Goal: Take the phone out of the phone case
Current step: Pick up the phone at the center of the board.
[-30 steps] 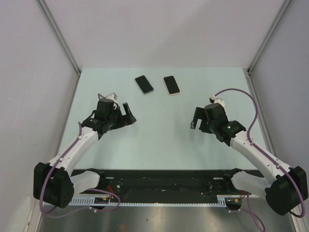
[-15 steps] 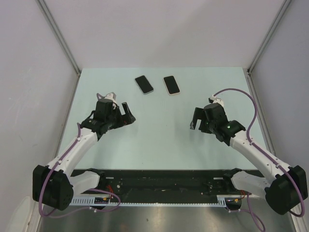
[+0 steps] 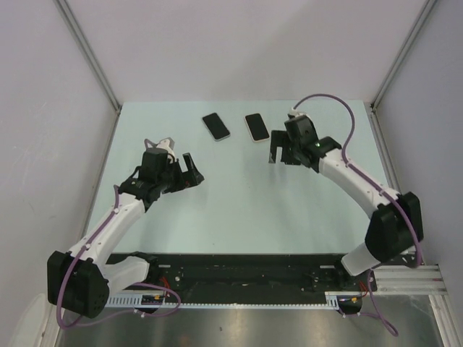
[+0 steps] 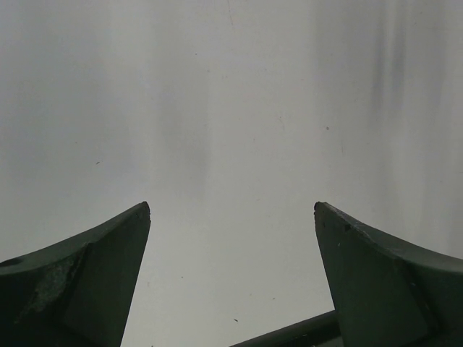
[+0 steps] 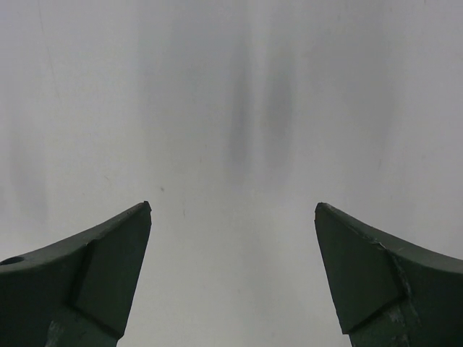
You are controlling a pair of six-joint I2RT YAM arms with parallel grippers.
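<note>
Two phones lie flat near the far edge of the pale green desk (image 3: 239,210), side by side but apart, both screen-dark and slightly angled. The left phone (image 3: 215,126) has a thin silvery rim; the right phone (image 3: 257,127) has a pale, tan-looking rim that may be the case, though I cannot tell which of the two is cased. Any brand or writing on them is too small to read. The right gripper (image 3: 281,156) hangs just beside the right phone, at its near right side, not touching it, its jaws spread wide and holding nothing. The left gripper (image 3: 193,171) hangs over the left half of the desk, well apart from both phones, jaws likewise spread and holding nothing. In the left wrist view the two dark fingers (image 4: 87,282) frame only desk surface; the right wrist view shows the same, its fingers (image 5: 94,282) wide apart over the desk. A purple cable (image 3: 340,108) arcs above the right arm.
</note>
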